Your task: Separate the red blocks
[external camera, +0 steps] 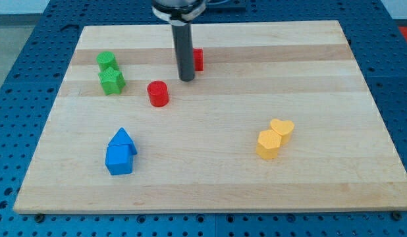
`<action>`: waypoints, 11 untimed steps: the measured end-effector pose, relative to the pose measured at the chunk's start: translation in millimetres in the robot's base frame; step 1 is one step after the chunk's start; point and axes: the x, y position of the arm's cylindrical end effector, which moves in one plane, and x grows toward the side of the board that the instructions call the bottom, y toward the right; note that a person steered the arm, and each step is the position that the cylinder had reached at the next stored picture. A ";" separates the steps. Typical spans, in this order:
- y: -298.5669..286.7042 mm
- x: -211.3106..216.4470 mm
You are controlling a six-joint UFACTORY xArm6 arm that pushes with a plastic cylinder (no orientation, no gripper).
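On the tabletop (210, 178), from left: 2 green blocks (109, 72) at 10 o'clock, 2 blue blocks (120, 153) at 7, the red cylinder (157, 93), then my tip (186, 79) with the other red block (198, 60) half hidden just behind at 12, and 2 yellow blocks (274, 138) at 4. There is no gripper, only the rod. A push toward 10 o'clock would likely drive the cylinder into the greens.

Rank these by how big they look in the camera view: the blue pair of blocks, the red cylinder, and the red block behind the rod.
1. Blue pair of blocks, clearly largest, though also nearest the view's bottom.
2. Red cylinder.
3. Red block at the view's top: smallest as seen, but my rod hides part of it, so unsure. My tip sits between the reds.
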 end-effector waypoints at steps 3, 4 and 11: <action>-105.3 -65.0; -155.2 -82.9; -90.2 -114.6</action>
